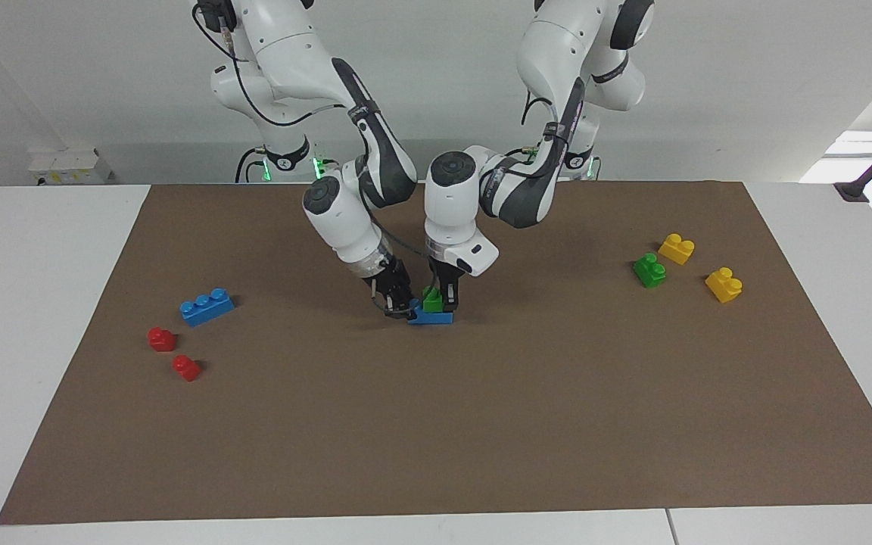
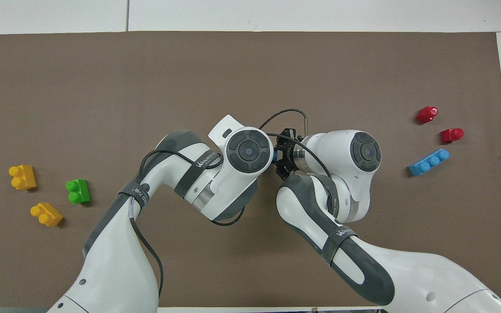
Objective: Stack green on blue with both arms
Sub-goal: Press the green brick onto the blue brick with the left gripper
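A green brick [image 1: 432, 301] sits on a blue brick [image 1: 431, 317] in the middle of the brown mat [image 1: 436, 424]. My left gripper [image 1: 442, 297] comes straight down on the green brick and is shut on it. My right gripper [image 1: 400, 304] slants in from the right arm's end and grips the blue brick's end. In the overhead view the left wrist [image 2: 248, 150] hides the green brick. Only a sliver of the blue brick [image 2: 273, 155] shows there, next to the right gripper [image 2: 282, 158].
A second blue brick [image 1: 207, 306] and two red bricks [image 1: 162, 338] [image 1: 187, 368] lie toward the right arm's end. A second green brick [image 1: 649, 270] and two yellow bricks [image 1: 676, 248] [image 1: 724, 284] lie toward the left arm's end.
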`<state>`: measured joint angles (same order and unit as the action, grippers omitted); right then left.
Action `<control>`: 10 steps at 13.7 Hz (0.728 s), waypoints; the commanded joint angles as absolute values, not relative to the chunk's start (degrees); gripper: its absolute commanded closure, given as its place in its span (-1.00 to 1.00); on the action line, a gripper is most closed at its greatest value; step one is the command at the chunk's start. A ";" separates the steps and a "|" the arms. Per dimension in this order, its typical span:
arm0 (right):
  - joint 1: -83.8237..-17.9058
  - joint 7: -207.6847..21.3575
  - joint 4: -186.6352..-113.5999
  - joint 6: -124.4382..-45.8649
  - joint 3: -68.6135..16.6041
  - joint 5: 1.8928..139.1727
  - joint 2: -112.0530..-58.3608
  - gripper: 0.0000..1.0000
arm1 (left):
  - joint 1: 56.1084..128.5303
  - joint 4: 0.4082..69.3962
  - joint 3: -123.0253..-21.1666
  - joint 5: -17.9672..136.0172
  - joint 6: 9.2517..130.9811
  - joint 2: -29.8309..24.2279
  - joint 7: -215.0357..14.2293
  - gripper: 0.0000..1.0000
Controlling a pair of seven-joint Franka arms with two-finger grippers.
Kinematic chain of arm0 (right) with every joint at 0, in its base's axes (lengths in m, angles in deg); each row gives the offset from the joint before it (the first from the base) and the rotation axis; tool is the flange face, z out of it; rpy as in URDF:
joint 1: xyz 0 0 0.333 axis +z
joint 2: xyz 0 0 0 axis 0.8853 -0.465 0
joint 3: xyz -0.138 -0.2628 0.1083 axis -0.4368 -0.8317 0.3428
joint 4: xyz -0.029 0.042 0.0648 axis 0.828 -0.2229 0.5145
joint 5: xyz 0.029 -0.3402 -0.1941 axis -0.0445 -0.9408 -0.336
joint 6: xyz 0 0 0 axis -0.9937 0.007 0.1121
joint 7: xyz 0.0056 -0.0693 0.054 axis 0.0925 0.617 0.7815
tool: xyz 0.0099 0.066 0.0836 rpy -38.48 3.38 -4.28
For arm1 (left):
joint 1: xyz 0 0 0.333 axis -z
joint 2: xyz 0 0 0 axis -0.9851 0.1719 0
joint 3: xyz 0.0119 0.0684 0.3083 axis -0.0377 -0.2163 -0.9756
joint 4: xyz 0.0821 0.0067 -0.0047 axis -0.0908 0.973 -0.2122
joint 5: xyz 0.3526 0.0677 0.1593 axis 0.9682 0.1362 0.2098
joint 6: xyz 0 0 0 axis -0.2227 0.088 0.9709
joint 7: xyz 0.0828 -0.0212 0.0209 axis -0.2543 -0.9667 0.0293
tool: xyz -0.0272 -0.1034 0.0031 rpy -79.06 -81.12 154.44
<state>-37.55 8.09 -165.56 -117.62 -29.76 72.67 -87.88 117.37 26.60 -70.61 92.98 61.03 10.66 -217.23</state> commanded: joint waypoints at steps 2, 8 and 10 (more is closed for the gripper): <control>-37.24 7.74 -166.51 -119.16 -29.87 73.96 -88.23 1.00 | 117.98 26.69 -71.70 95.76 62.52 11.13 -217.77 -1.00; -37.33 7.91 -166.51 -119.16 -29.87 74.04 -88.23 1.00 | 117.54 26.78 -71.61 95.68 62.07 10.26 -217.68 -1.00; -37.33 8.35 -166.51 -119.16 -29.87 74.13 -88.23 0.87 | 117.19 27.48 -71.61 95.68 62.16 9.64 -215.93 -1.00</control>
